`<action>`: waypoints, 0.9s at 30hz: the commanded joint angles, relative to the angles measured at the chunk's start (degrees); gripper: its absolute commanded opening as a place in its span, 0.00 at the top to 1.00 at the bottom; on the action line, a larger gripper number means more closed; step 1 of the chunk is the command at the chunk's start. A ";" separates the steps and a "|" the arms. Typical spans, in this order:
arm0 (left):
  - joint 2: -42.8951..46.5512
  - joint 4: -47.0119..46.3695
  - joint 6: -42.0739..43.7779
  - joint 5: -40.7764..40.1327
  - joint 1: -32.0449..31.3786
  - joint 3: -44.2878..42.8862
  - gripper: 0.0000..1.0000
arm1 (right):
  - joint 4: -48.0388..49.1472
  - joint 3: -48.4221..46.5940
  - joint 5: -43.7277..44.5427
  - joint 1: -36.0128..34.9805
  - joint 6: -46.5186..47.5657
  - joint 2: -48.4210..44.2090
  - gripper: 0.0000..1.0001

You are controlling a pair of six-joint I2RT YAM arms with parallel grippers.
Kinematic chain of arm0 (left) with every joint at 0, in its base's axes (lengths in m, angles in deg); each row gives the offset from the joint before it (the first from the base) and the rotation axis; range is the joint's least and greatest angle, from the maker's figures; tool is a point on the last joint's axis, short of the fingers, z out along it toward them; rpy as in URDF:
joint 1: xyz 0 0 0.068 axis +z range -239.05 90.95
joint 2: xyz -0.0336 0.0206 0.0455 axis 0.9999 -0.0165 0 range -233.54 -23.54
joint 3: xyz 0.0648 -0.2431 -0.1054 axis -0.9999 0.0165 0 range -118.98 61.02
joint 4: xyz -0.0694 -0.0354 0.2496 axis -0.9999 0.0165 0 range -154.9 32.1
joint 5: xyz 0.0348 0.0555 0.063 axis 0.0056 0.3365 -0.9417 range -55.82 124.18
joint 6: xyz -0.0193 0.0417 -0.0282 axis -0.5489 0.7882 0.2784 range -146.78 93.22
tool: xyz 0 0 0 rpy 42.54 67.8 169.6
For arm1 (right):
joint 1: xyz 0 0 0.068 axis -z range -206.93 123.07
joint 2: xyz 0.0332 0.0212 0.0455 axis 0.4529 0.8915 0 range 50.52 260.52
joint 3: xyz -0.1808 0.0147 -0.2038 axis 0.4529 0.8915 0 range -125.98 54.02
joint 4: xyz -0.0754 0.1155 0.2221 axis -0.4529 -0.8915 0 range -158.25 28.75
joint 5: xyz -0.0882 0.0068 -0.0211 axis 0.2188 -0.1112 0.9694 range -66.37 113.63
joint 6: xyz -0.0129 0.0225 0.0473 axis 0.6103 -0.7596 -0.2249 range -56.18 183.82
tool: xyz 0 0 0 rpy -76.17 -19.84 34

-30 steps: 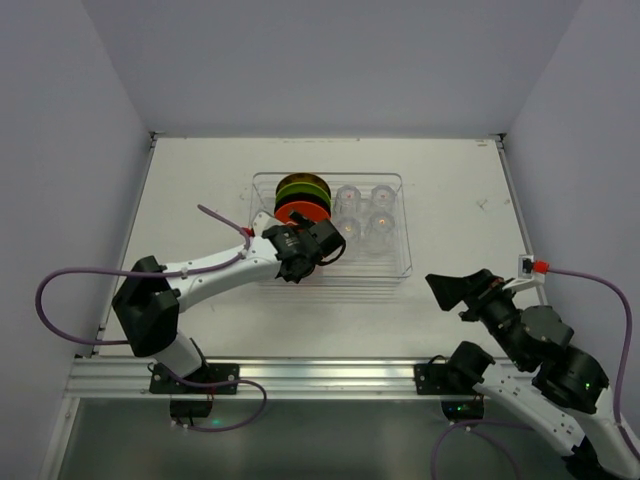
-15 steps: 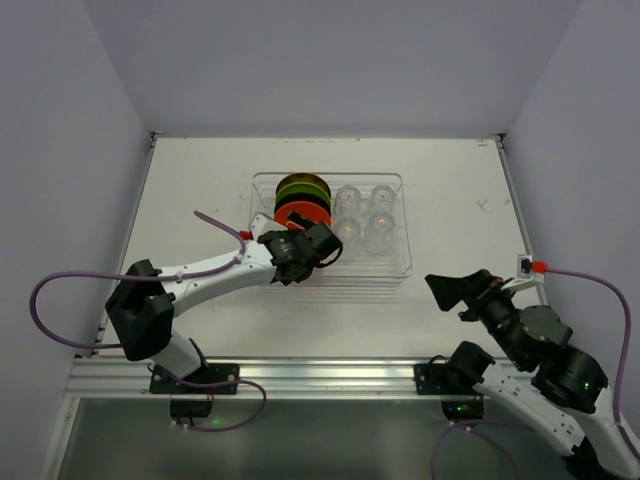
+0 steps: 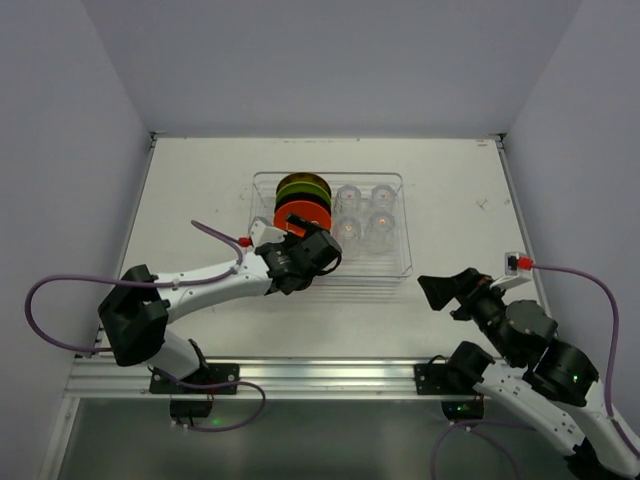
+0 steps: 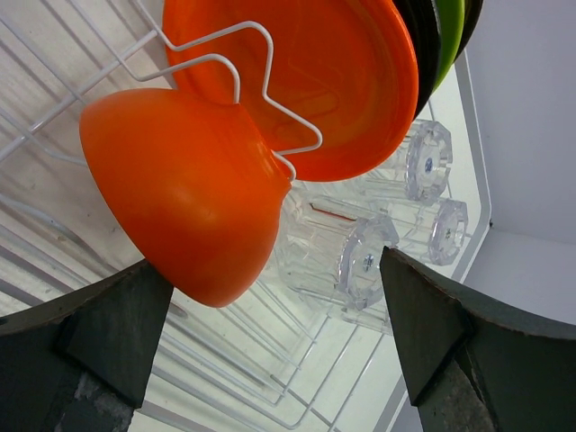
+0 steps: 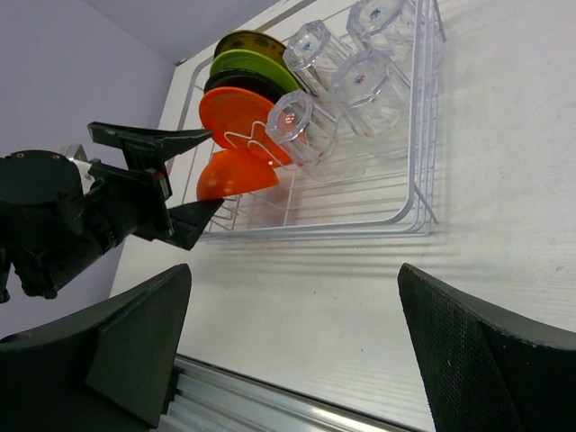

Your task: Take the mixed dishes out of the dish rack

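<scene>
The dish rack (image 3: 405, 250) stands mid-table. It holds upright plates (image 3: 303, 200): orange (image 4: 333, 81), black (image 5: 236, 81), green (image 5: 247, 65) and yellow (image 5: 243, 40). Several clear glasses (image 3: 365, 215) lie at its right. The small orange bowl (image 4: 189, 193) leans on a wire divider in front of the orange plate. My left gripper (image 3: 318, 252) is open at the rack's near left part, its fingertips either side of the bowl's near edge without gripping it. My right gripper (image 3: 450, 293) is open and empty over bare table, right of the rack.
The rack's white wire dividers (image 4: 270, 360) run under and around the bowl. An aluminium rail (image 3: 320, 372) lines the near table edge. Walls close in the left, far and right sides. Purple cables hang by both arms.
My left gripper has kept its fingertips nearly in place at the bowl, and its arm has swung lower and left. My right gripper has edged slightly left.
</scene>
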 commanded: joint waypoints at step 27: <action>-2.25 -9.96 -37.31 -4.46 -0.84 12.30 0.16 | 4.62 3.09 -3.94 -0.14 0.86 2.30 0.01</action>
